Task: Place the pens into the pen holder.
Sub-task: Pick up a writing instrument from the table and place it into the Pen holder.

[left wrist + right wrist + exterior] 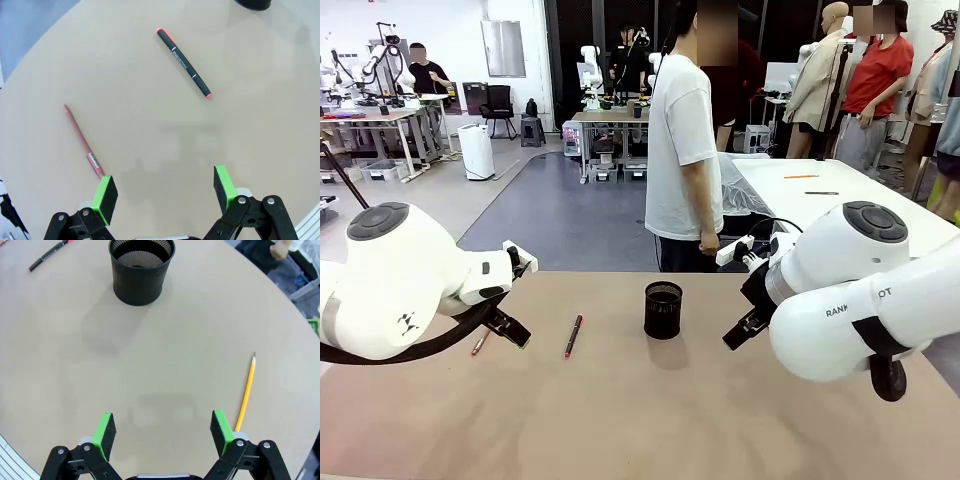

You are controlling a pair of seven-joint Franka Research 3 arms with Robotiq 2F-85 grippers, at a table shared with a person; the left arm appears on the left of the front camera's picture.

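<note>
Black mesh pen holder (663, 309) stands mid-desk (620, 420). A black pen (574, 335) lies left of it, a copper-brown pen (82, 141) farther left, a yellow pencil (247, 390) to its right. Left fingers (106, 194) and right fingers (104, 432) hang spread, empty. Close off-centre and you may roll a thin pen away.

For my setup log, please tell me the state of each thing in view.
pen holder: upright, empty
black pen: lying flat on table
brown pen: lying flat on table
yellow pencil: lying flat on table
left end effector: open, empty
right end effector: open, empty
</note>
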